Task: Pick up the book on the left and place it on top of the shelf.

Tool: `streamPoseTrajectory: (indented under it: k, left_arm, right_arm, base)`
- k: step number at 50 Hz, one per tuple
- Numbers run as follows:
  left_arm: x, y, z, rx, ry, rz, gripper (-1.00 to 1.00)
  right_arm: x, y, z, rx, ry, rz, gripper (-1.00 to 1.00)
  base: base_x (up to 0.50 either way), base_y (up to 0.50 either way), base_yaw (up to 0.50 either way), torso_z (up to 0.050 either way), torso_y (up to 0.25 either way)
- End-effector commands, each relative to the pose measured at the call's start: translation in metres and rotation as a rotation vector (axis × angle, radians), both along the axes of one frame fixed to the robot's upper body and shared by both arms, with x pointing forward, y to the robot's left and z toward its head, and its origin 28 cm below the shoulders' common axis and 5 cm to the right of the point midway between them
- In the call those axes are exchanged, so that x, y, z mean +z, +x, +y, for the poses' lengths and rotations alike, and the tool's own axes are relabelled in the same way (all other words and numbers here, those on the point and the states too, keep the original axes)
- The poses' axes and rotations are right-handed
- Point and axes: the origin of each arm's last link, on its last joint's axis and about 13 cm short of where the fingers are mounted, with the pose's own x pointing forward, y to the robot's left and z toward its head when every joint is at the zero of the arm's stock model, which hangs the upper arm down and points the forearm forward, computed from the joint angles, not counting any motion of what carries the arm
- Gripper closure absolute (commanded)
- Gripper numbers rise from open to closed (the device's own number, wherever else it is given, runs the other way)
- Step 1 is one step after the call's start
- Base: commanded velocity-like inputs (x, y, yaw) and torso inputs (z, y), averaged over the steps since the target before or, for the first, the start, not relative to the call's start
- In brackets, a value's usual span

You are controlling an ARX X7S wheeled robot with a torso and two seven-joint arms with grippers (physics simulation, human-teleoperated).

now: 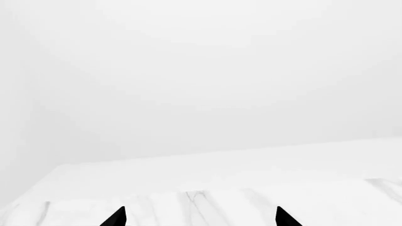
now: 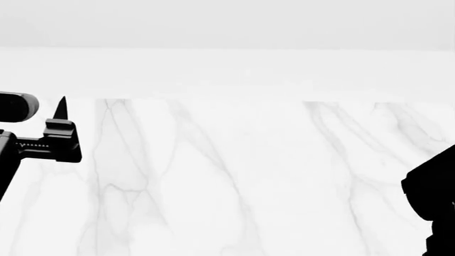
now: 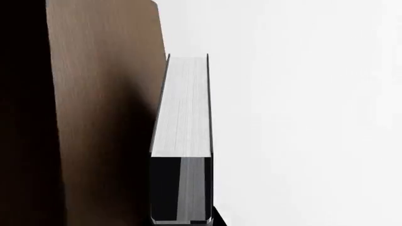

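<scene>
In the right wrist view the book [image 3: 182, 108], with black covers and a white page edge, runs straight out from my right gripper [image 3: 182, 222]. A dark finger [image 3: 218, 220] lies against its cover, so the gripper is shut on it. The book's other side lies close along a dark brown board of the shelf [image 3: 107, 117]. I cannot tell whether they touch. My left gripper [image 1: 201, 217] is open and empty over the white marble top [image 1: 220, 197]. It shows at the left edge of the head view [image 2: 61, 114]. Book and shelf are out of the head view.
The white marble table [image 2: 235, 176] fills the head view, with a plain white wall behind it. Part of my right arm [image 2: 435, 202] shows at the lower right edge. A white wall lies beyond the book in the right wrist view.
</scene>
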Motion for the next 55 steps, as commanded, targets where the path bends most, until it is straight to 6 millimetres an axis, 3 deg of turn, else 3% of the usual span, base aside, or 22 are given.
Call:
streamPoseTrajectory:
  k: [1,39,40,55]
  left_arm:
    - [0.001,0.000,0.002,-0.006,-0.030,-0.007,-1.00]
    - [-0.005,-0.001,0.005,0.002,-0.037,0.003,-1.00]
    - [-0.005,-0.001,0.004,0.002,-0.037,0.003,-1.00]
    - [-0.008,0.000,0.004,0.000,-0.040,0.008,-1.00]
  right_arm:
    - [0.005,-0.018,-0.018,-0.151,-0.225,0.098,1.00]
    - [-0.005,0.006,-0.002,0.060,-0.074,-0.092,1.00]
    - [-0.005,0.007,-0.001,0.065,-0.074,-0.097,-1.00]
    - [-0.001,0.019,0.011,0.180,-0.097,-0.122,-1.00]
  base:
    - [0.00,0.00,0.00,0.000,0.000]
    - [0.00,0.00,0.00,0.000,0.001]
    - [0.00,0.00,0.00,0.000,0.000]
    - [0.00,0.00,0.00,0.000,0.000]
